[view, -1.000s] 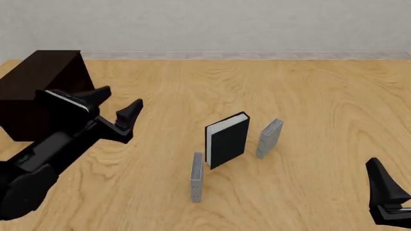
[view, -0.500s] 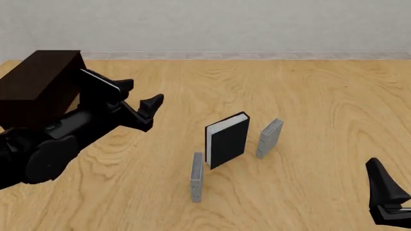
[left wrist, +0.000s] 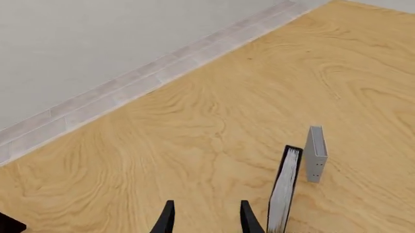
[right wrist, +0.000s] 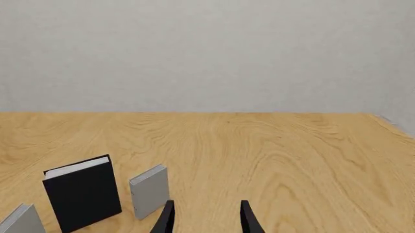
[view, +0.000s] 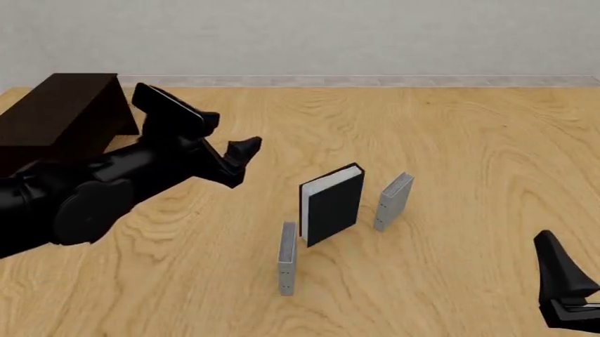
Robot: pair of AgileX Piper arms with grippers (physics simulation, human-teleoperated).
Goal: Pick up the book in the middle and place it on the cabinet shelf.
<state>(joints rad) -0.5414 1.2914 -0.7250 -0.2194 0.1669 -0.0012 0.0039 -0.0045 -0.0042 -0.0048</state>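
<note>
Right of the left jaws [view: 246, 160], book [view: 332, 204] stands untouched.

Light wooden table [view: 450, 140] fills the front view, grain running across it, a pale wall along its far edge. Standing upright near the centre is the black book [view: 332, 204], white page edges showing. At its 2 o'clock, just beside but apart, a thin grey book [view: 394, 201] stands upright. At its 7 o'clock, another thin grey book [view: 287, 258], also upright. Off at 10 o'clock, well apart, the dark cabinet [view: 56, 116] sits on the table's left edge.
</note>
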